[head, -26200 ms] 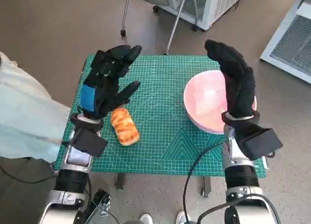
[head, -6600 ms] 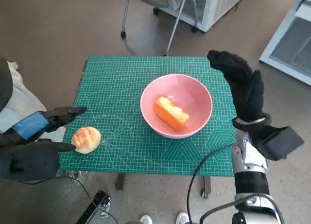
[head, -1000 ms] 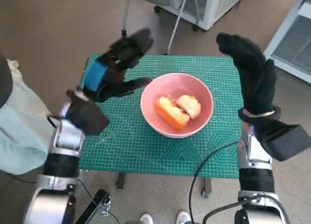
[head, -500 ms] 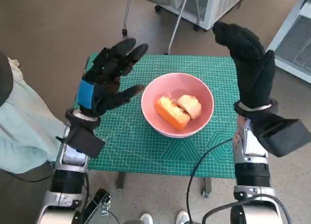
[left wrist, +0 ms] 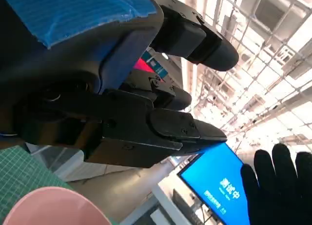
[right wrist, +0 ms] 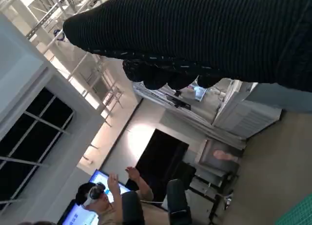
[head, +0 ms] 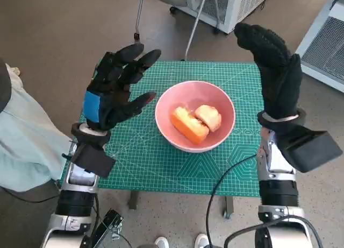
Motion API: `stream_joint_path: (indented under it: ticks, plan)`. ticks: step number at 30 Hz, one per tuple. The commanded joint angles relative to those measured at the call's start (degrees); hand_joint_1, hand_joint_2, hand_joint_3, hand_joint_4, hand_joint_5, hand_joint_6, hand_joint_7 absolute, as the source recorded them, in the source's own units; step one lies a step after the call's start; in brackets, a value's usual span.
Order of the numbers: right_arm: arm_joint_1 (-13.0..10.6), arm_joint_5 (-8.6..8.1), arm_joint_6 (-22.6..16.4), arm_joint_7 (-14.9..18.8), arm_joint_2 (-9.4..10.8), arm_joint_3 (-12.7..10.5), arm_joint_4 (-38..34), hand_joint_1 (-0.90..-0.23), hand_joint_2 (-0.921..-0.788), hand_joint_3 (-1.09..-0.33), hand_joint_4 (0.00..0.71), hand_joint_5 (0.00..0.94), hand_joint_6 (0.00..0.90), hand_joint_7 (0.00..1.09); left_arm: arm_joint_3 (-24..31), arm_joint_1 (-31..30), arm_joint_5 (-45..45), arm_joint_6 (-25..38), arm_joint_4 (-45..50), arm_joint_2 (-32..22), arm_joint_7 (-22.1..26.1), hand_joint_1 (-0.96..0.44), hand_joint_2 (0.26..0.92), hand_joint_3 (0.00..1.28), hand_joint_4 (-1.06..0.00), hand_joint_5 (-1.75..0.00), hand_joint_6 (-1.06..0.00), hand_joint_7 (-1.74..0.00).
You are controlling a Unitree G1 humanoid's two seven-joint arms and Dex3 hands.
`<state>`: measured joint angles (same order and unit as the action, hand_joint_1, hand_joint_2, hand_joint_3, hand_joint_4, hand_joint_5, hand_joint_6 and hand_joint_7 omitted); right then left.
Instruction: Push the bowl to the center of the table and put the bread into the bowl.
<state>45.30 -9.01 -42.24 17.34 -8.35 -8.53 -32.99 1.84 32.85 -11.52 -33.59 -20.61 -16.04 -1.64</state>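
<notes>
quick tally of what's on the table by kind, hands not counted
Pink bowl: 1
Bread pieces in the bowl: 2, a long orange-crusted one and a rounder pale one
Green cutting mat covering the table: 1
Total: 4

Small table (head: 161, 178) under green gridded cutting mat (head: 177, 164) – mat covering whole top. Pink bowl (head: 166, 127) resting on mat near centre – two bread pieces (head: 196, 121) inside.
</notes>
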Motion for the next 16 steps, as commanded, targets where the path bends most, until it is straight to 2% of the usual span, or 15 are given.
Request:
stream_joint_path:
  ticks: [1, 12, 16]
  plan:
    - [-0.49, 0.39, 0.26, -0.28, -0.32, 0.29, -0.84, -0.460, -0.921, -0.528, 0.444, 0.041, 0.202, 0.78, 0.38, 1.60, -0.44, -1.11, -0.99, -0.13, -1.27, 0.00, 0.921, 0.15, -0.45, -0.37, -0.32, -0.62]
    - [-0.72, 0.48, 0.52, -0.19, -0.40, 0.68, -0.27, -0.453, -0.921, -0.530, 0.451, 0.040, 0.203, 0.78, 0.53, 3.88, 0.66, -1.41, -3.11, -0.76, -0.39, -0.03, 0.921, 0.16, -0.46, -0.38, -0.33, -0.61]
    - [-0.70, 0.72, 0.15, -0.30, -0.32, 0.87, -0.39, -0.452, -0.921, -0.530, 0.453, 0.040, 0.203, 0.78, 0.54, 4.60, 1.24, -1.38, -3.63, -0.98, 0.20, -0.04, 0.921, 0.16, -0.45, -0.34, -0.34, -0.59]
